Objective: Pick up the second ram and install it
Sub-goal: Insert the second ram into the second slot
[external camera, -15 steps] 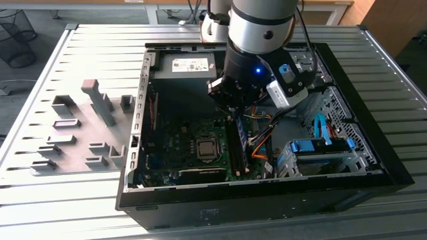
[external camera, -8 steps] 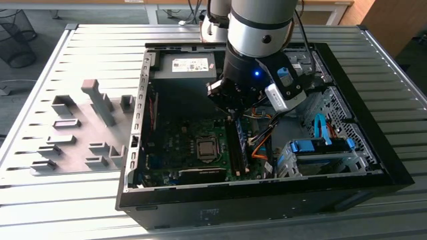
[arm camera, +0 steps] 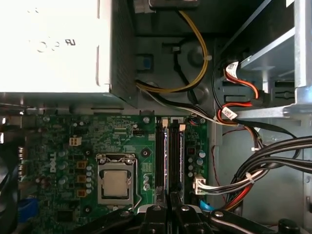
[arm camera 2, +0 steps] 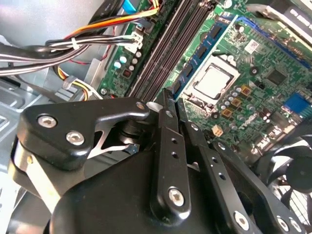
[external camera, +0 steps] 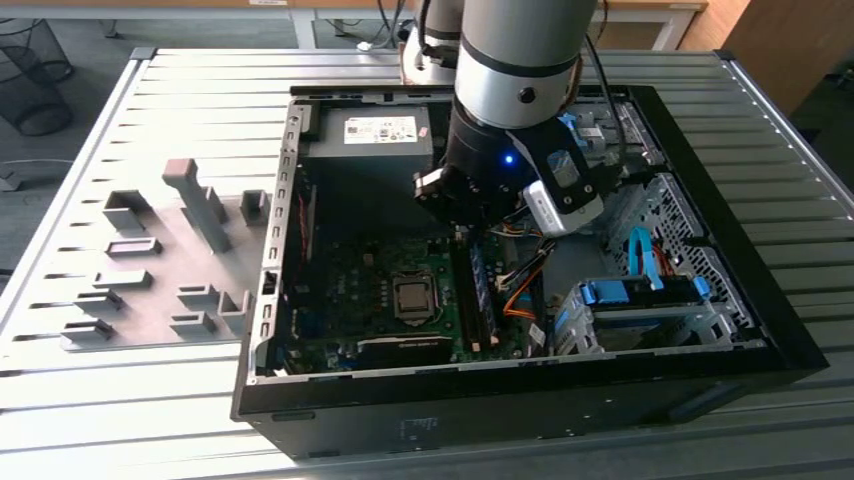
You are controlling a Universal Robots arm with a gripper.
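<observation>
— Blue, flat circuit-board memory stick (arm camera 2: pixel 195 56): where is it?
— Standing in a black slot (arm camera: pixel 159 156) beside the processor, the black claw (arm camera 2: pixel 174 105) pinched narrow on its far end.
— Advice?
— Probably press straight down, evenly, keeping it upright.

The arm (external camera: pixel 514 90) hid part of the case (external camera: pixel 747 330) interior, and the gripper (arm camera 2: pixel 168 105) covered the far ends of the RAM slots (arm camera: pixel 168 156).
</observation>
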